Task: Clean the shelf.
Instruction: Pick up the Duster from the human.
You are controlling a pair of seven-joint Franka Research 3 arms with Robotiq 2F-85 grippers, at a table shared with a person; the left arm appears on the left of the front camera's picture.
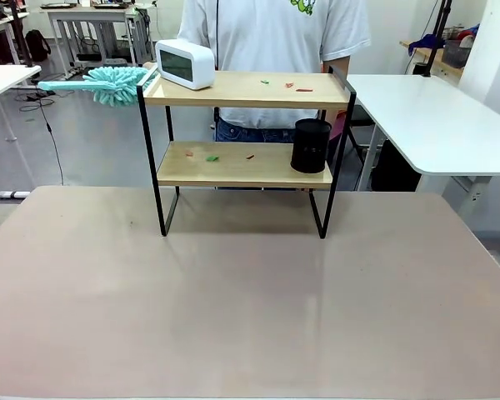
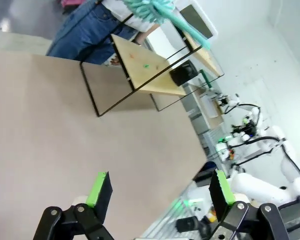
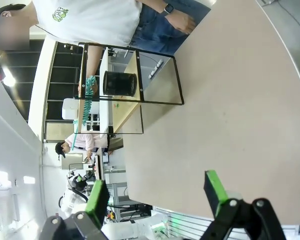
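The shelf stands at upper centre of the front view, its 2 boards carrying a white clock, a black cup and small scraps, while the left gripper and right gripper both gape wide, holding nothing.

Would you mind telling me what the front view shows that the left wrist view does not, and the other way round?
The front view adds the red and green scraps on the top board of the shelf. The left wrist view adds the left tool, open above the brown table. Both share the shelf, the black cup on its lower board, the teal duster and the person behind.
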